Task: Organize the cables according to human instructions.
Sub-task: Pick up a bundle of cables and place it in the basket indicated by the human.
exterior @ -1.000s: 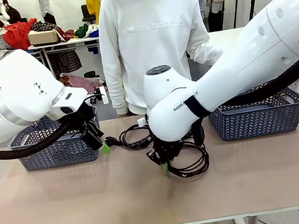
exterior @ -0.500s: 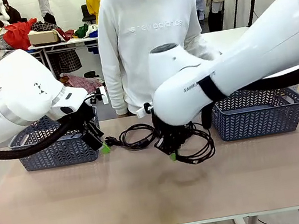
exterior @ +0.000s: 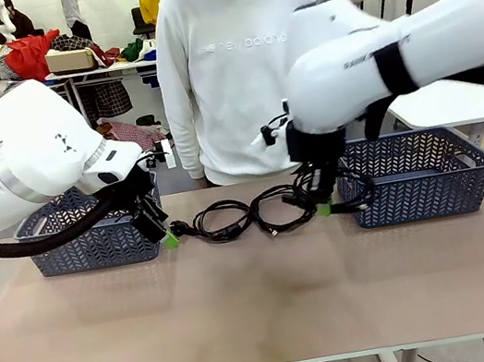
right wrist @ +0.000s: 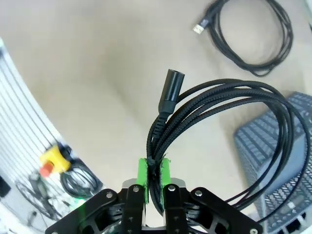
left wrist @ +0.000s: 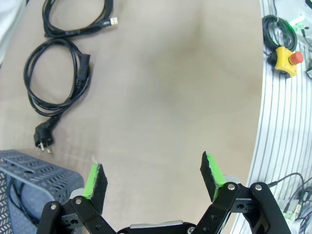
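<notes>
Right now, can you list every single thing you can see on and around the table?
table: one, beige, in front of the robot
baskets: two, blue-grey, at the table's left and right ends
loose cables: two, black, coiled side by side mid-table
held cable: one, black, lifted near the table's right end
stop button: one, yellow with red top, beside the table
person: one, white top, far side
left hand: one, black with green pads, open
right hand: one, black with green pads, shut on the held cable
</notes>
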Robot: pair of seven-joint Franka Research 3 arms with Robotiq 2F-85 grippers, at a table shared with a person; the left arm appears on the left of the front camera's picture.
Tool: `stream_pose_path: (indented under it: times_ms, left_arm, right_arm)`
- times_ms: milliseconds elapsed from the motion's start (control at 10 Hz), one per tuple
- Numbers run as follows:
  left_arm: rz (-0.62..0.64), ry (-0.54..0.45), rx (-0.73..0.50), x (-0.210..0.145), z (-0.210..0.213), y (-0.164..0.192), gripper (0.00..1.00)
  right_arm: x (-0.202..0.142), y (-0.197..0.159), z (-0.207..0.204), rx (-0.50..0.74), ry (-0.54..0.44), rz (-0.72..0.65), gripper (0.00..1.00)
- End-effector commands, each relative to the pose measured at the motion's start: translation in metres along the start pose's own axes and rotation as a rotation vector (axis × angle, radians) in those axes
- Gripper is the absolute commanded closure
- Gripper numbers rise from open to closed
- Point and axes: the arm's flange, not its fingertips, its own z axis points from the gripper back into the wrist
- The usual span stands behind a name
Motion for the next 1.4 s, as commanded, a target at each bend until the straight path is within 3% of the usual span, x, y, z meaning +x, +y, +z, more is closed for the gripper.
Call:
stream_pose_path:
  times_ms: [0, 400, 500, 1100, 1200, 1300]
  left_arm:
    - [0.002, -0.001, 0.004, -0.001, 0.002, 0.001, 0.00]
    - [0.002, -0.001, 0.004, -0.001, 0.002, 0.001, 0.00]
    - [0.002, -0.001, 0.004, -0.001, 0.002, 0.001, 0.00]
    - [0.002, -0.001, 0.004, -0.001, 0.002, 0.001, 0.00]
    - [0.002, -0.001, 0.004, -0.001, 0.002, 0.001, 0.00]
    - [0.002, -0.001, 0.004, -0.001, 0.002, 0.001, 0.00]
  right_arm:
    - [-0.018, -0.024, 0.021, -0.019, 0.023, 0.070, 0.97]
    - [-0.045, -0.080, 0.039, 0.006, 0.062, 0.199, 0.97]
    - [-0.041, -0.060, 0.030, -0.005, 0.045, 0.137, 0.97]
    - [-0.041, -0.060, 0.030, -0.005, 0.045, 0.137, 0.97]
    - [-0.040, -0.062, 0.030, 0.002, 0.055, 0.160, 0.88]
    - [-0.046, -0.081, 0.028, -0.025, 0.065, 0.158, 0.88]
